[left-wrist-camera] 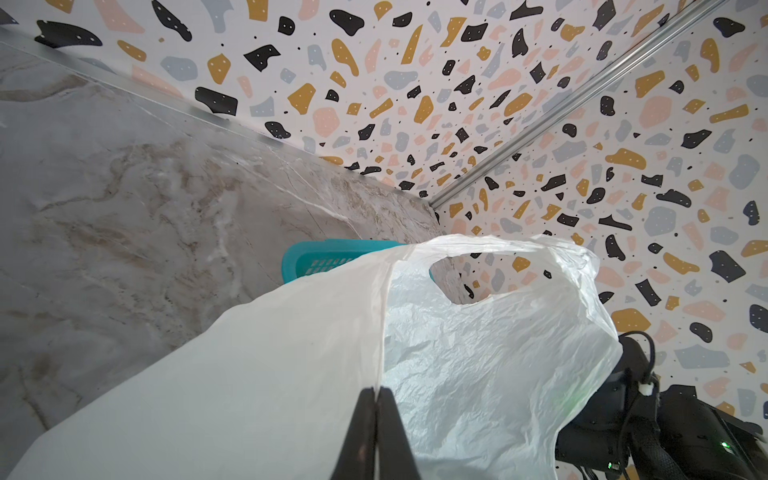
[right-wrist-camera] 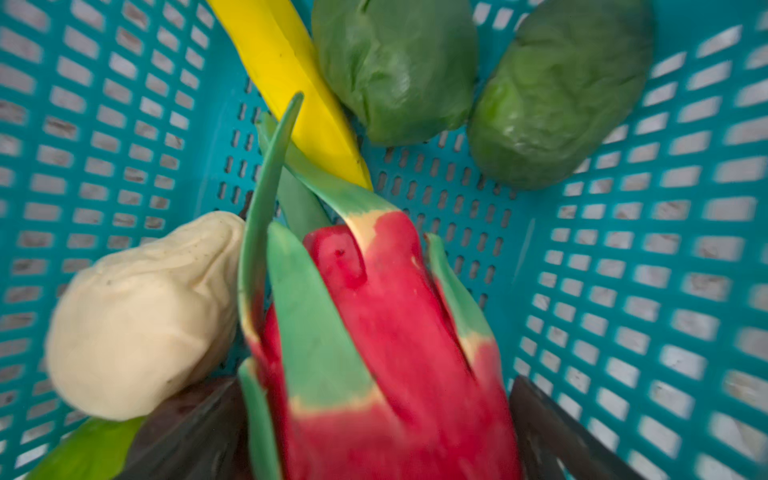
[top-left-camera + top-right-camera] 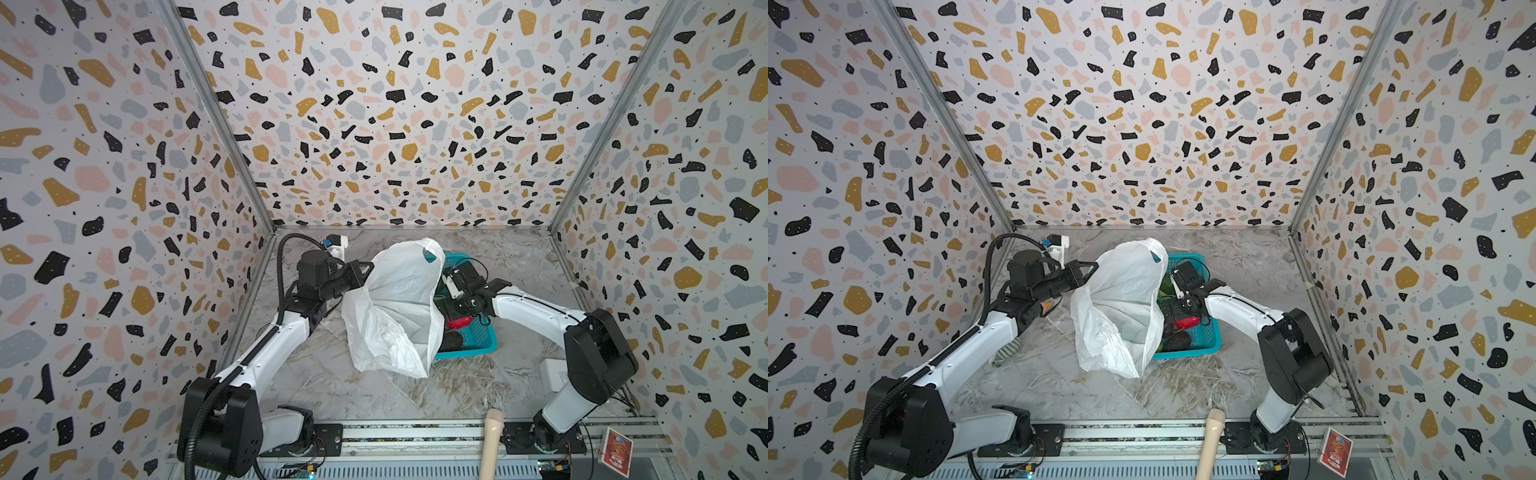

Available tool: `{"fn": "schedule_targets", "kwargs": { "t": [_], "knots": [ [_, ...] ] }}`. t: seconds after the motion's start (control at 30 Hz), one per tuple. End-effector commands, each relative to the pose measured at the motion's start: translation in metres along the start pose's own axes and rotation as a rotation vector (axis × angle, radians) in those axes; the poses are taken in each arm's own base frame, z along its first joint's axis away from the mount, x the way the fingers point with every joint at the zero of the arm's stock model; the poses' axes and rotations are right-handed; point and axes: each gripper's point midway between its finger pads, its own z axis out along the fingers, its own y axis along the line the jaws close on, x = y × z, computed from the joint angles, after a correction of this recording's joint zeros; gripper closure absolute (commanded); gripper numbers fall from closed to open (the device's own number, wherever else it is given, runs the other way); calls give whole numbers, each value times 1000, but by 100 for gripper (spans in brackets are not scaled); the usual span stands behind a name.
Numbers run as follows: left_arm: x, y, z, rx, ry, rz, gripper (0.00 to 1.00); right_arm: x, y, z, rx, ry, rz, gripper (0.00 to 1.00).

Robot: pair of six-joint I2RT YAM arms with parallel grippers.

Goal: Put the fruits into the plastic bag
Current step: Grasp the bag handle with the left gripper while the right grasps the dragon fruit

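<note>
The white plastic bag (image 3: 395,307) stands mid-table, its rim pulled up; my left gripper (image 1: 377,390) is shut on that rim, also seen in a top view (image 3: 368,266). Beside it is the teal basket (image 2: 623,249) holding the fruits: a red one with green bits (image 2: 374,332), a yellow banana (image 2: 291,83), two dark green ones (image 2: 395,70) (image 2: 557,95) and a beige lumpy piece (image 2: 141,311). A blackish oval (image 3: 451,341) lies at the basket's near end. My right gripper (image 2: 374,399) is down in the basket, open, its fingers either side of the red fruit.
The bag (image 3: 1121,307) hides the basket's left side in both top views. A wooden handle (image 3: 494,436) pokes over the front rail. A small white box (image 3: 552,376) sits by the right arm's base, a red card (image 3: 617,451) at front right. Patterned walls enclose three sides.
</note>
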Motion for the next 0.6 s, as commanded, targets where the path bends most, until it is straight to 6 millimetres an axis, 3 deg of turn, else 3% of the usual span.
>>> {"fn": "schedule_targets", "kwargs": {
  "t": [0.0, 0.2, 0.27, 0.43, 0.5, 0.57],
  "knots": [
    [-6, -5, -5, 10, -35, 37, 100, 26, -2, 9, 46, 118, -30, 1],
    [-8, -3, -3, 1, -37, 33, 100, 37, 1, 28, 55, 168, -31, 5],
    [-8, -3, -3, -1, -37, 30, 100, 36, 5, 30, 31, 162, -29, 17],
    [-10, -2, -2, -6, -41, 16, 100, 10, 17, 11, -44, 46, -29, 65],
    [-10, 0, -1, -12, -44, 13, 100, -8, 20, -6, -70, -36, -22, 75],
    [-11, -1, -1, -11, -44, 10, 100, -26, 18, -26, -76, -115, -5, 76]
  ]
}}
